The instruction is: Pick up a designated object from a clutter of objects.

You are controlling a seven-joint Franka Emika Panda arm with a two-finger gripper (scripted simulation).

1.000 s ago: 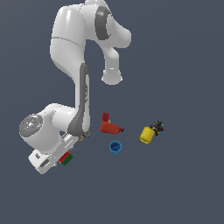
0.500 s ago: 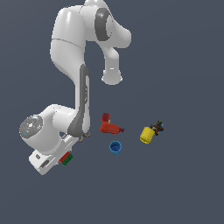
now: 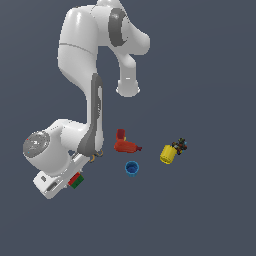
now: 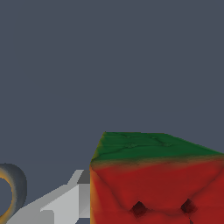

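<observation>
The designated cube (image 3: 76, 181), with a red face and a green side, sits at the tip of my gripper (image 3: 73, 180), low at the exterior view's left. The wrist view shows the cube (image 4: 157, 183) very close: green side, and a red face with dark marks. One grey finger (image 4: 65, 201) lies against the cube's side, and the other finger is out of frame. The jaws look shut on the cube. The rest of the clutter lies toward the exterior view's right: a red drill-shaped toy (image 3: 125, 145), a blue cup (image 3: 131, 168), a yellow cup (image 3: 167, 154) and a dark small figure (image 3: 180, 145).
The scissors are mostly hidden behind my arm. Only a bit of orange (image 3: 95, 155) shows in the exterior view, and one orange handle ring (image 4: 8, 192) shows in the wrist view. My white arm (image 3: 85, 60) folds over the scene. The floor is plain dark grey.
</observation>
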